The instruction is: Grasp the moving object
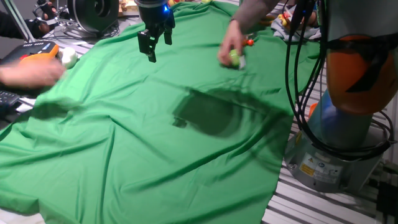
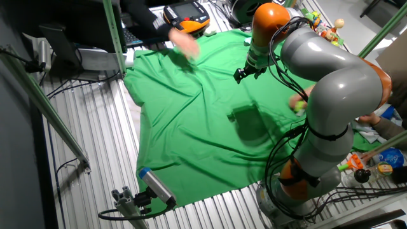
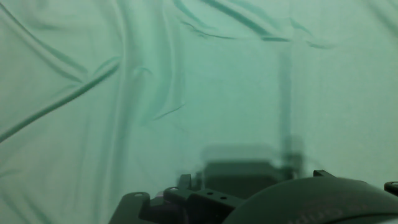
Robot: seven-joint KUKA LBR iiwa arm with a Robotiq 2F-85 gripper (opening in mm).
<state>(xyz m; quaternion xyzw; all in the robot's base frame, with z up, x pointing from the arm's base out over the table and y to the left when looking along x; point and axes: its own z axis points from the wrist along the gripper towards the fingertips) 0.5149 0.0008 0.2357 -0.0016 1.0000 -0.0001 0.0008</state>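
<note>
Both fixed views show the moving object (image 1: pixel 234 58), under a person's hand (image 1: pixel 229 46), well apart from the gripper (image 1: pixel 158 43), whose fingers stand apart, empty.

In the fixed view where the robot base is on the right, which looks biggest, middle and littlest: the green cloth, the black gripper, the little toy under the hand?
1. Green cloth, by far the biggest.
2. Gripper.
3. Toy, littlest, though the person's hand partly covers it.
</note>
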